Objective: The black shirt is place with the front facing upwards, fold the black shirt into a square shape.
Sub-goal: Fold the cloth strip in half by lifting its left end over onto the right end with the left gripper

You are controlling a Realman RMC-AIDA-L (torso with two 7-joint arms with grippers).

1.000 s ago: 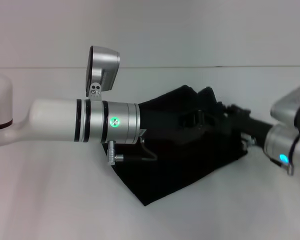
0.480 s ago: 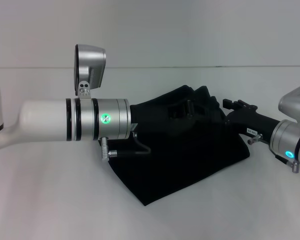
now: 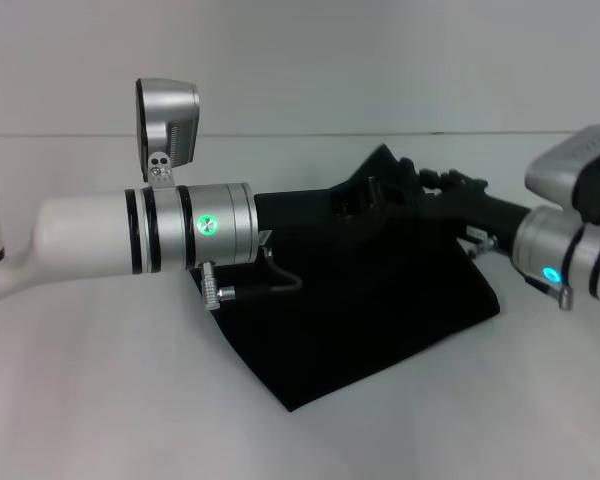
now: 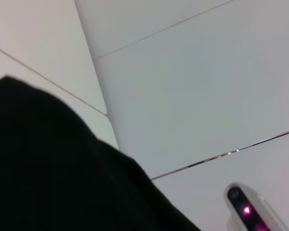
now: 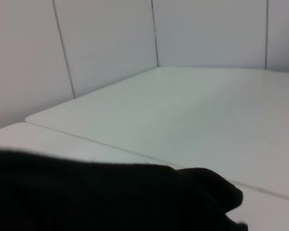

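Note:
The black shirt (image 3: pixel 380 320) lies folded in a dark slab on the white table (image 3: pixel 100 400), its far edge pulled up into a peak. Its lettering and neck label are hidden. My left gripper (image 3: pixel 365 200) reaches in from the left and my right gripper (image 3: pixel 425 185) from the right. Both meet at the raised far edge, black against the black cloth, the left shut on it and the right open. The shirt fills the near part of the left wrist view (image 4: pixel 48 168) and of the right wrist view (image 5: pixel 86 197).
The white table runs wide to the left and front of the shirt. A pale panelled wall (image 3: pixel 300 60) stands behind the table. The right arm's wrist housing (image 4: pixel 248 211) shows in the left wrist view.
The left arm has drawn back toward the left. The right arm has moved up and in. The shirt's far edge has risen higher with the grippers.

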